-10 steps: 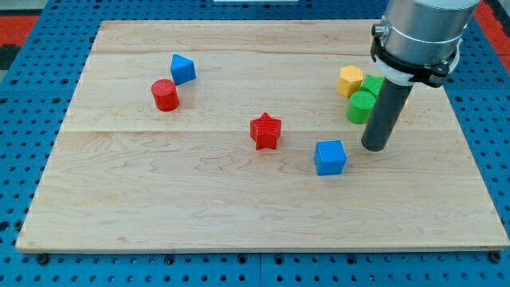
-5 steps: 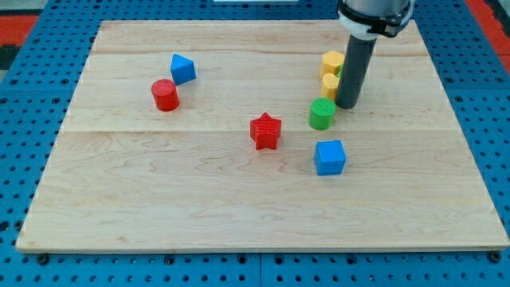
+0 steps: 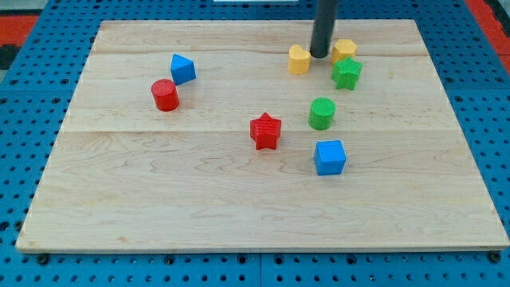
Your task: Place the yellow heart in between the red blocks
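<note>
We see a wooden board [image 3: 239, 215] lying on a blue table with holes [image 3: 24, 159]. Our arm has no claw to open or shut, only a dark rod [image 3: 323, 28] that comes down from the view's top. My tip [image 3: 320, 56] rests on the board near its far edge.

My tip sits between two yellow blocks. The yellow heart [image 3: 299, 60] is just beside my tip at 9 o'clock, so close that it may be touching, but we cannot tell for sure. The other yellow block [image 3: 343, 50] is just beside my tip at 3 o'clock; its shape is hard to make out.

A green star [image 3: 347, 73] sits at 5 o'clock from my tip, touching or almost touching the other yellow block. A green round block [image 3: 322, 113] stands at 6 o'clock from my tip, a bit farther down. A blue cube [image 3: 330, 157] is at 6 o'clock from the green round block.

The red star [image 3: 266, 131] is at 7 o'clock from the yellow heart, near the middle of the board. The red round block [image 3: 165, 95] is well apart from it, at 10 o'clock from the red star. A blue block [image 3: 182, 68] with a pointed top sits just beside the red round block at 1 o'clock.

The yellow heart is not between the red blocks. It is up at 1 o'clock from the red star.
</note>
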You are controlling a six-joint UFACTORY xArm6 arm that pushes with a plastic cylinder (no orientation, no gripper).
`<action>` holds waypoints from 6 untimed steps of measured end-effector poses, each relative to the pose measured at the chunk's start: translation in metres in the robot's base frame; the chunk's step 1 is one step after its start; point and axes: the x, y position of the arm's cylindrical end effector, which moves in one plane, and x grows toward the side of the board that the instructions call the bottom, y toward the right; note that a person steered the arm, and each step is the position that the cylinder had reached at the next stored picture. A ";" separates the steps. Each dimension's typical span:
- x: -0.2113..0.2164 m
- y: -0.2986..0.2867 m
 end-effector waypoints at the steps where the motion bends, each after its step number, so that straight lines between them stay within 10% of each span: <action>1: 0.021 -0.043; 6: 0.203 -0.225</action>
